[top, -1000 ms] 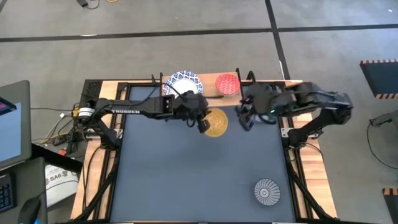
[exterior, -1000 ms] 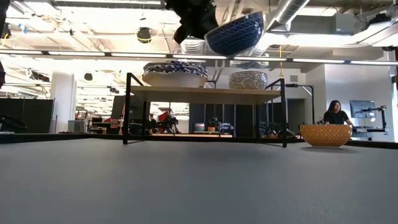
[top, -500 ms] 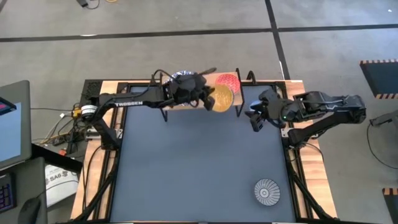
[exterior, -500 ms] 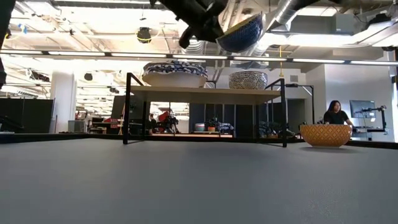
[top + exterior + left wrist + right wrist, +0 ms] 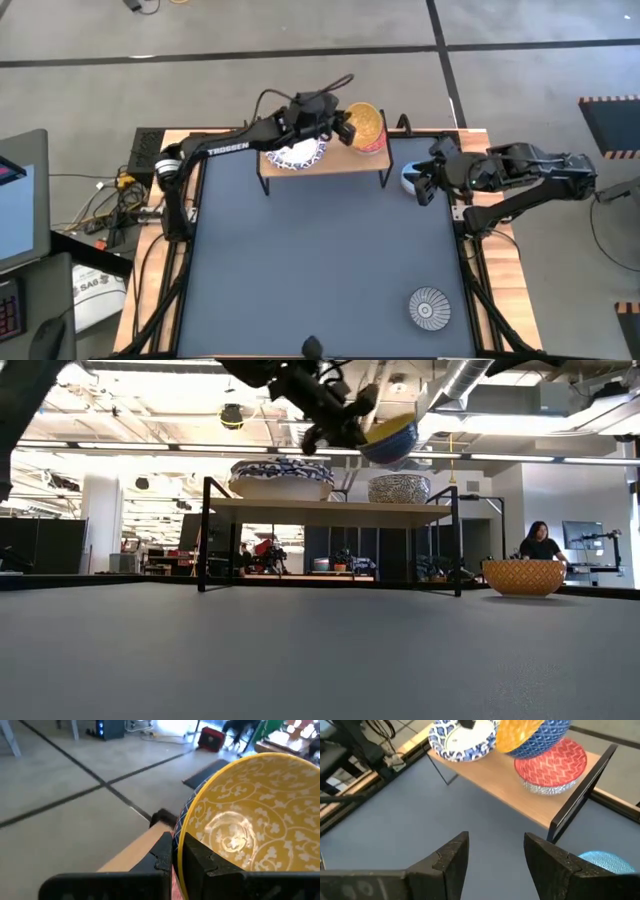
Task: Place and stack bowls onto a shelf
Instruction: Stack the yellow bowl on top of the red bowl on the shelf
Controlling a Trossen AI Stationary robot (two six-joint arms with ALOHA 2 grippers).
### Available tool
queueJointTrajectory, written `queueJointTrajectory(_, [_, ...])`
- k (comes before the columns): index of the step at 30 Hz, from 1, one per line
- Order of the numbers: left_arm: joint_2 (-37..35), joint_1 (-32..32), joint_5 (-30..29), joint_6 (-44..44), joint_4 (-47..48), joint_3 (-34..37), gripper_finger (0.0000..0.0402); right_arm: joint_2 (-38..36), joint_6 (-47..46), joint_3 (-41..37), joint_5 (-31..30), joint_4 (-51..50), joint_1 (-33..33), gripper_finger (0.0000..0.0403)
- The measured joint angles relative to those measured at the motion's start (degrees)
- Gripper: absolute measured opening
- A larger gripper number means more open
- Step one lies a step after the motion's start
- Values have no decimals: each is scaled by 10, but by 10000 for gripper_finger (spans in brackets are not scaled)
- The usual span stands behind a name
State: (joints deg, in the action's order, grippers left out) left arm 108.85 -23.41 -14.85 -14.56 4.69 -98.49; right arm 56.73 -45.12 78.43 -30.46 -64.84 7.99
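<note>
The left pincer point(image 5: 345, 128) is clenched on the rim of the yellow bowl point(image 5: 364, 123), which is yellow inside and dark blue outside. It holds the bowl tilted in the air at the upper middle of the high view, right over the red bowl point(image 5: 550, 765). In the right wrist view the yellow bowl looks very close to the red one, but I cannot tell if they touch.

The red bowl sits on the right end of the shelf point(image 5: 340, 160), which has a wooden top and thin black legs. A blue-and-white bowl point(image 5: 297, 154) sits on the left end of the shelf, partly hidden under the left arm. It is the only other thing on the shelf top.

The right pincer point(image 5: 492, 852) is released and holds nothing. It hangs over the desk point(image 5: 320, 260) at the right of the high view, just past the shelf's right legs. A light blue bowl point(image 5: 410, 178) lies on the desk right beside it.

A grey striped bowl point(image 5: 430, 307) sits alone, well apart, at the lower right of the desk.

In the low view, a person point(image 5: 541, 545) sits far back in the room at the right.
</note>
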Motion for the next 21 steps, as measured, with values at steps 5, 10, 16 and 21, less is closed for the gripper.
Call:
queueJointTrajectory(5, [61,-7,0,51,114,-107,4,-9,-8,0,1,-20,-2,214])
queueJointTrajectory(10, [97,-16,9,80,192,-175,4,-13,-24,0,0,-46,-2,214])
queueJointTrajectory(16, [104,-25,15,83,209,-186,4,-13,-26,0,0,-51,-2,214])
queueJointTrajectory(21, [104,-31,42,89,211,-186,4,-13,-24,0,-8,-53,-2,214])
